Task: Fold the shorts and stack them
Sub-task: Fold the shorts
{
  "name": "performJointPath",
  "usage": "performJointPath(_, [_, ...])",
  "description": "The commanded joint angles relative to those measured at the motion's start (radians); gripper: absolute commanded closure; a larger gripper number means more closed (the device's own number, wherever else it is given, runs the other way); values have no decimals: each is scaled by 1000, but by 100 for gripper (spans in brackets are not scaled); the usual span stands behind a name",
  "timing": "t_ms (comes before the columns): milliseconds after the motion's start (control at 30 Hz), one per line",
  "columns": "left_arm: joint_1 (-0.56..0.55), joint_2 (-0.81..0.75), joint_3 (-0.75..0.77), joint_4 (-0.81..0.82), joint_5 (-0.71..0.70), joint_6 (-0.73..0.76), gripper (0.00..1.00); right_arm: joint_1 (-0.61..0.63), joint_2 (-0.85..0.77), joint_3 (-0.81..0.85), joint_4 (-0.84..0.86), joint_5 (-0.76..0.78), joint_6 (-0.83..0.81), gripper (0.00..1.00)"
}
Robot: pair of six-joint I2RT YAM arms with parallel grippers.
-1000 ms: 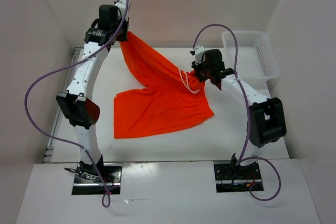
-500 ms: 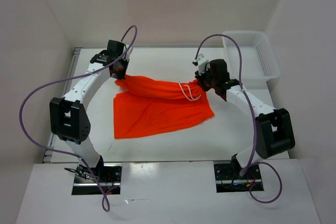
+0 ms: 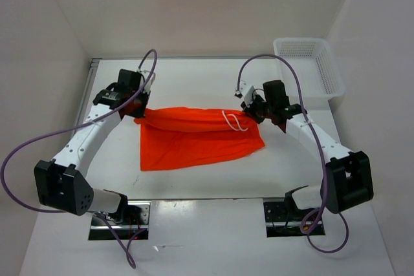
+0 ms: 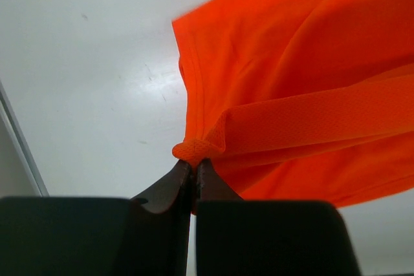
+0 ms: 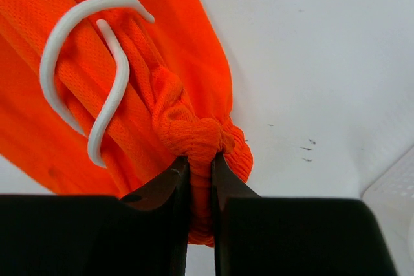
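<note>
The bright orange shorts (image 3: pixel 194 137) lie on the white table, their far edge lifted and stretched between my two grippers. My left gripper (image 3: pixel 138 113) is shut on the left corner of the shorts (image 4: pixel 194 152). My right gripper (image 3: pixel 253 109) is shut on the bunched waistband at the right end (image 5: pixel 200 143). The white drawstring (image 3: pixel 231 121) loops over the fabric next to the right gripper, and also shows in the right wrist view (image 5: pixel 77 75). The lower half of the shorts rests flat on the table.
A white plastic mesh basket (image 3: pixel 309 68) stands at the back right of the table, just beyond the right arm. White walls close in the table on the left, back and right.
Both grippers have come toward me with the held edge of the shorts, the left one also moving down. The raised fabric, high on the left before, now hangs low as a fold over the flat half.
</note>
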Motion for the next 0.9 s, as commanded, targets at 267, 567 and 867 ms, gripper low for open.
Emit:
performJointPath(267, [-47,-94,-259,-100,46,5,96,56,-96,-78,-241,-24,-198,98])
performJointPath(567, [-144,-94,-409,-109,27,5,94,119,-105,-146,-297,29,-317,90])
performJointPath(867, [-165,-85,-443,-128,-19,5,85,146,-174,-155,-393,60,-394,50])
